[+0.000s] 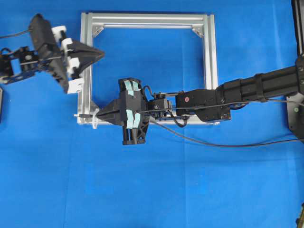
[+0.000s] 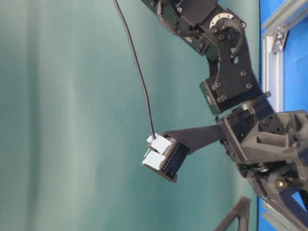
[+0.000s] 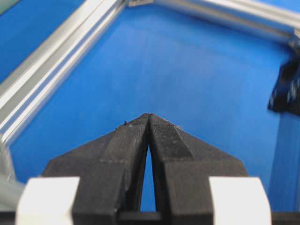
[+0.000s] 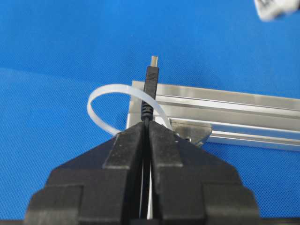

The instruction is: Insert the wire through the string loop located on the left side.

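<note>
The right hand (image 4: 146,129) is pinched fully closed on the wire (image 4: 149,91), gripping it just behind the plug so that the short black plug body and its silvery tip stick out past the fingertips. In the right wrist view the plug sits in the middle of the frame, crossed in front by the string loop (image 4: 101,101), a thin whitish translucent band curling up at the corner of the aluminium frame (image 4: 225,112); whether the tip has already passed inside the loop cannot be told from here. In the overhead view this happens at the lower left corner of the frame (image 1: 87,71), with the right hand (image 1: 99,114) pointing left at it.

The wire looks light and limp along its length, trailing slackly to the right of the overhead picture, while the moulded plug is stiff. Holding close behind the plug, as now, seems the sensible grip, since a longer free end would likely droop. The loop appears flimsy and springy, easily pushed aside.

The left hand (image 3: 149,117) is also closed, tips touching, with nothing between them, hanging over the blue tabletop (image 3: 187,70) at the upper left of the overhead view. Its fingers are matte ribbed black plastic; the frame is ridged, brushed silver.
</note>
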Controlling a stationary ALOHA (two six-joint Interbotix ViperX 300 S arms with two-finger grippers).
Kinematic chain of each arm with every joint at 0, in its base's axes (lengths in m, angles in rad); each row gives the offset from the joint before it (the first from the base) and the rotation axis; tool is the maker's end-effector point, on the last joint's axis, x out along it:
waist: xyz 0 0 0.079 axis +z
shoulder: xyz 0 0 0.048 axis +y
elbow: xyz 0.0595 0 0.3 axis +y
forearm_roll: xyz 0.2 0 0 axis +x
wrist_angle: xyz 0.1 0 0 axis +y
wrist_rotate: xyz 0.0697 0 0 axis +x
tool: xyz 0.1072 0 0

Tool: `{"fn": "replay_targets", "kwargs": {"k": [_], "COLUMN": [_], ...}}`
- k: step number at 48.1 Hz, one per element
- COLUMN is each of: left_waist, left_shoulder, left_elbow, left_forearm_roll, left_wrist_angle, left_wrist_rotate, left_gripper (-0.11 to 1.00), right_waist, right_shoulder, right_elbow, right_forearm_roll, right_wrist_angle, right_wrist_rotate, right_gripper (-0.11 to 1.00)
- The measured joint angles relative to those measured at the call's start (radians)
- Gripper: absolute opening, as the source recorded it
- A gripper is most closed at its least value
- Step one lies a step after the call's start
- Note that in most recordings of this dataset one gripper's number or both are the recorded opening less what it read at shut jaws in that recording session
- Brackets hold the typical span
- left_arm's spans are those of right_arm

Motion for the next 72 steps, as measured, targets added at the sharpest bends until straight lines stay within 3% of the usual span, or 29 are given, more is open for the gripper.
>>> {"fn": "replay_targets", "kwargs": {"k": [29, 37, 55, 63, 72], "left_waist": [-0.017, -0.094, -0.353, -0.408, -0.416], "left_shoulder": [-0.048, -0.064, -0.104, -0.104, -0.106], "left_elbow": [0.072, 0.081, 0.110, 0.112, 0.110], "left_forearm_roll": [0.000, 0.005, 0.015, 0.018, 0.018], "left_wrist_angle": [0.000, 0.000, 0.000, 0.021, 0.057], "left_wrist_rotate": [-0.002, -0.003, 0.025, 0.060, 0.074], "left_gripper": [0.00, 0.00, 0.00, 0.00, 0.00], "right_waist": [0.000, -0.002, 0.000, -0.002, 0.000], "right_shoulder": [0.000, 0.000, 0.000, 0.000, 0.000], "right_elbow": [0.000, 0.000, 0.000, 0.000, 0.000], "right_forearm_roll": [0.000, 0.000, 0.000, 0.000, 0.000], "right_wrist_angle": [0.000, 0.000, -0.002, -0.002, 0.000], "right_wrist_rotate": [0.000, 0.000, 0.000, 0.000, 0.000], "right_gripper": [0.00, 0.00, 0.00, 0.00, 0.00]}}
